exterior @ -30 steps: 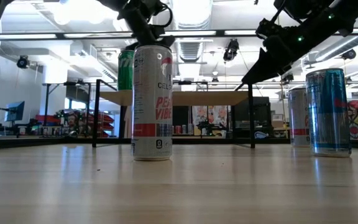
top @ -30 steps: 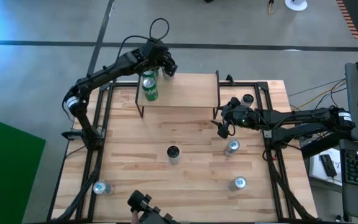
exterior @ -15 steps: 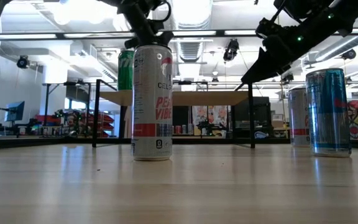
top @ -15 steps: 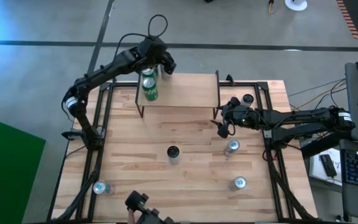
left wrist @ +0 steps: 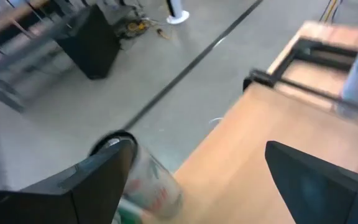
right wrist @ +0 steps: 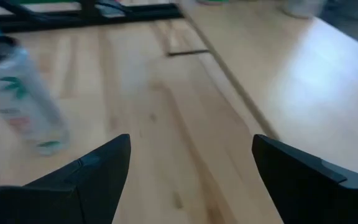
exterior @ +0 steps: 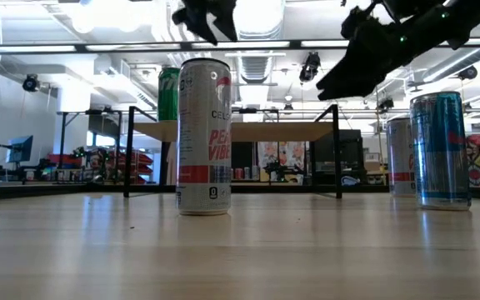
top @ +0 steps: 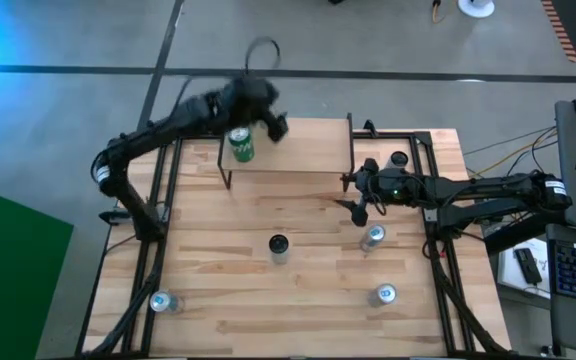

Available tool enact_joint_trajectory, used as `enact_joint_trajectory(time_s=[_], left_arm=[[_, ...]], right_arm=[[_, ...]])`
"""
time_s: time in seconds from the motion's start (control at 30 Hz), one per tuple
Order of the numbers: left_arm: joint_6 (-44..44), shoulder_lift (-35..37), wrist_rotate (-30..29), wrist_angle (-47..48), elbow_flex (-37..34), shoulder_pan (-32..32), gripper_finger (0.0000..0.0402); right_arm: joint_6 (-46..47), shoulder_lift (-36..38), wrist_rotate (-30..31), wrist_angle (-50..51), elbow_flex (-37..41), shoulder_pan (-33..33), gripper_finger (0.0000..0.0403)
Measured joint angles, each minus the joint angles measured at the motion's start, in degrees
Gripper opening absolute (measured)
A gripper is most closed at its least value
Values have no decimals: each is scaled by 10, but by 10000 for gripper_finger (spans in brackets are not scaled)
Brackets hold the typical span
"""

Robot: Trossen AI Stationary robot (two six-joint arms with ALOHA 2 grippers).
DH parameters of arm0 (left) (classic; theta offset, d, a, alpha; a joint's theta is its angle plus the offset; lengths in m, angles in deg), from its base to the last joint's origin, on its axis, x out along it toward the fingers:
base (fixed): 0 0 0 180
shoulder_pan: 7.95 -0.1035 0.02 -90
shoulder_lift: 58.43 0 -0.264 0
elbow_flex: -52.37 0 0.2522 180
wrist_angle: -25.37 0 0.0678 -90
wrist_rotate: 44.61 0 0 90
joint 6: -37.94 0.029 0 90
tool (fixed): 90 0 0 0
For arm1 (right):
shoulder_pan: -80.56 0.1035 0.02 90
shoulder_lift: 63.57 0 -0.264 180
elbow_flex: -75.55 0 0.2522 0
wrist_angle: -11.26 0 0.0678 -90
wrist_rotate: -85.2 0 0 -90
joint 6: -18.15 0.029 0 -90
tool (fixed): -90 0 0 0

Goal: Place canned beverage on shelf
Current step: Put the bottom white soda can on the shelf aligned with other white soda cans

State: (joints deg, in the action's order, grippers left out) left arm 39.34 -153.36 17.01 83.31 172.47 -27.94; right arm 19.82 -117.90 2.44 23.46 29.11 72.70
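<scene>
A green can [top: 240, 145] stands upright on its base at the left end of the shelf [top: 303, 150], a light plank on thin black legs at the table's far side. It also shows in the low view [exterior: 168, 93] and the left wrist view [left wrist: 151, 190]. My left gripper [top: 273, 125] is open and empty, above the shelf just right of the green can, and its fingers gape wide in its wrist view [left wrist: 197, 180]. My right gripper [top: 356, 207] is open and empty above the table, near the shelf's right front leg.
A tall white can [top: 278, 245] stands mid-table and fills the low view's middle [exterior: 204, 137]. Other cans stand at the right [top: 371, 237], the near right [top: 384, 294], the near left [top: 163, 302] and beside the shelf's right end [top: 398, 158].
My left gripper has swung from the far side of the green can toward the table's right and near edges, rising above the shelf. The green can has stayed upright on the shelf. My right gripper has shifted slightly toward the left.
</scene>
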Motion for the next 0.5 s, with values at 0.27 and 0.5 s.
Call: enact_joint_trajectory(time_s=[0.27,0.5], left_arm=[[-110,116,-159,-68,-217,205,355],[-263,199,-225,-231,-447,340,355]], right_arm=[[-1,20,-12,6,1,0,325],[5,26,-12,8,1,0,325]])
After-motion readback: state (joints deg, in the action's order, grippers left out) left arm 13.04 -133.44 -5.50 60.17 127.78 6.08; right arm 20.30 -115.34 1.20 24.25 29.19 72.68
